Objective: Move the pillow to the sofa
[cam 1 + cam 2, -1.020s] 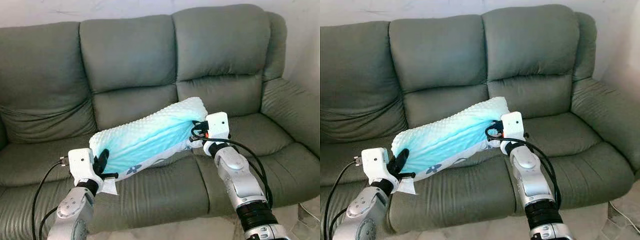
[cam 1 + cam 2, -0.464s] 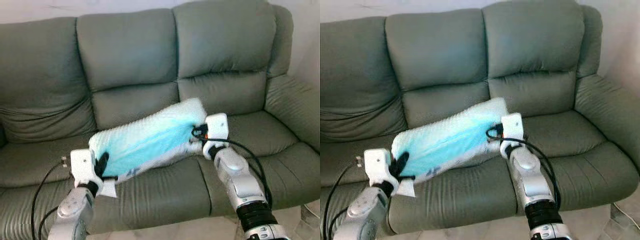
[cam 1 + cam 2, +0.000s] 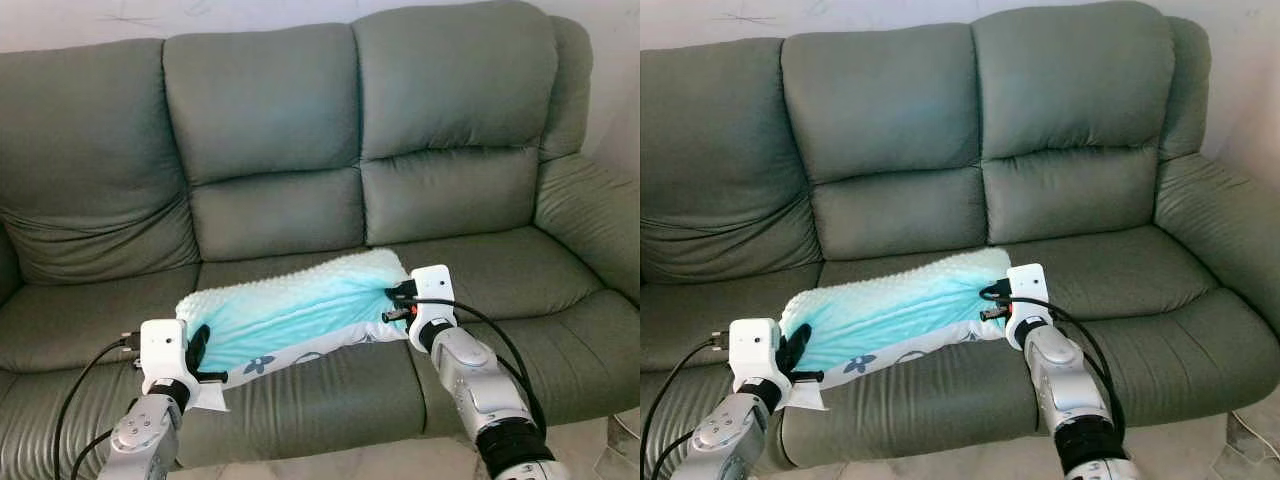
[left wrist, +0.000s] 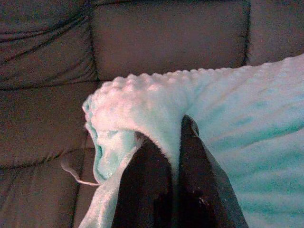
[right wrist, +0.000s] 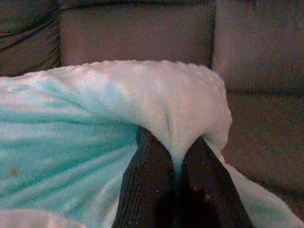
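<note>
Above the sofa, both pincers (wrist views show it) pinch the pillow.

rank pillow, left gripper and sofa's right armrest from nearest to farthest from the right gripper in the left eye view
1. pillow: pinched in the right gripper, held over the middle seat.
2. left gripper: at the pillow's other end.
3. right armrest: far right of the sofa.

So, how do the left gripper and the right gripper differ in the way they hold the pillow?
The left gripper pinches the pillow at its end near the left seat; the right gripper pinches the end over the middle seat. The left gripper sits nearer the sofa's front edge, the right gripper further back. Both are shut on bunched fabric.
</note>
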Motion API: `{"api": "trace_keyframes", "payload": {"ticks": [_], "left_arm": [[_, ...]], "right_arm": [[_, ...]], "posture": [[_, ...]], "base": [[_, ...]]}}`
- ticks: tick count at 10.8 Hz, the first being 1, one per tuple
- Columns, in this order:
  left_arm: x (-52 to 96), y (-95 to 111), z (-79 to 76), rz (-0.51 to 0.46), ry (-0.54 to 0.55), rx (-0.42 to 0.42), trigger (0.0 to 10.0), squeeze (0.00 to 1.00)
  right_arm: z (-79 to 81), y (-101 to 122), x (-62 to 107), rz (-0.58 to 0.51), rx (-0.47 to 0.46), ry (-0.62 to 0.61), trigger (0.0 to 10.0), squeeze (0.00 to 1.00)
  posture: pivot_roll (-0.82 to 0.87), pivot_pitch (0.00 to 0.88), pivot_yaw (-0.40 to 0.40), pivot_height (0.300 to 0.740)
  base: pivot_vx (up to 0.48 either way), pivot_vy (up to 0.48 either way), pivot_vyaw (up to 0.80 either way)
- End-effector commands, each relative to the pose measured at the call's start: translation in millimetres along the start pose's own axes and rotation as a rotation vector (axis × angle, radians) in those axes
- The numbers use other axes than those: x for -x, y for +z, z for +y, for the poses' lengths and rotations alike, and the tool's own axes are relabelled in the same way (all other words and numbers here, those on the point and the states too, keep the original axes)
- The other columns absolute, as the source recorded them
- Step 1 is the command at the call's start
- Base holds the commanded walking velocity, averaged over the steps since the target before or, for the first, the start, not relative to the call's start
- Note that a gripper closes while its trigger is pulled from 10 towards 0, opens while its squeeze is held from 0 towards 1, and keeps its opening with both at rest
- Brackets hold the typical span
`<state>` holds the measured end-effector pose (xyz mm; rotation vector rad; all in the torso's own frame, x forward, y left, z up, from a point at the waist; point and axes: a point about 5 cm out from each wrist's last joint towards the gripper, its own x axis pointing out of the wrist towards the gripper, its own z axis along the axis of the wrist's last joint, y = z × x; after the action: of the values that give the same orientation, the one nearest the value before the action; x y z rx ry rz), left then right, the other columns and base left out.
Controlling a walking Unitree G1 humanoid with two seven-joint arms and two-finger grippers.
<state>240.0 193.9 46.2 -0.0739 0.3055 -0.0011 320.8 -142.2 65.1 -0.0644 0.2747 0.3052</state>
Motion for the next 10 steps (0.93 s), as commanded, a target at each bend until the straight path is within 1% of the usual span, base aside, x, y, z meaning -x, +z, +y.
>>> {"api": "trace_keyframes", "payload": {"ticks": [1, 3, 5, 7, 10], "left_arm": [[2.3, 4.6, 17.7, -0.019, 0.073, -0.019, 10.0, 0.0], [0.6, 7.4, 12.2, -0.033, 0.06, -0.019, 10.0, 0.0], [1.4, 7.0, 11.1, -0.034, 0.056, -0.019, 10.0, 0.0], [1.2, 8.3, 12.1, -0.037, 0.057, -0.022, 10.0, 0.0], [-0.2, 13.3, 10.3, -0.061, 0.044, -0.014, 10.0, 0.0]], "right_arm": [[-4.4, 8.8, 1.0, -0.054, 0.031, -0.012, 10.0, 0.0], [-2.6, 12.5, -1.3, -0.066, 0.031, -0.012, 10.0, 0.0], [-3.3, 13.2, -1.1, -0.076, 0.03, -0.009, 10.0, 0.0], [-2.9, 15.0, -2.2, -0.082, 0.012, -0.02, 10.0, 0.0], [-2.2, 19.6, -2.3, -0.106, 0.022, -0.017, 10.0, 0.0]], "posture": [[-0.21, 0.0, 0.085, 0.74], [-0.21, 0.0, 0.084, 0.74], [-0.21, 0.0, 0.084, 0.74], [-0.21, 0.0, 0.085, 0.74], [-0.21, 0.0, 0.088, 0.74]], "base": [[0.0, 0.0, 0.0], [0.0, 0.0, 0.78], [0.0, 0.0, 0.78], [0.0, 0.0, 0.0], [0.0, 0.0, 0.0]]}}
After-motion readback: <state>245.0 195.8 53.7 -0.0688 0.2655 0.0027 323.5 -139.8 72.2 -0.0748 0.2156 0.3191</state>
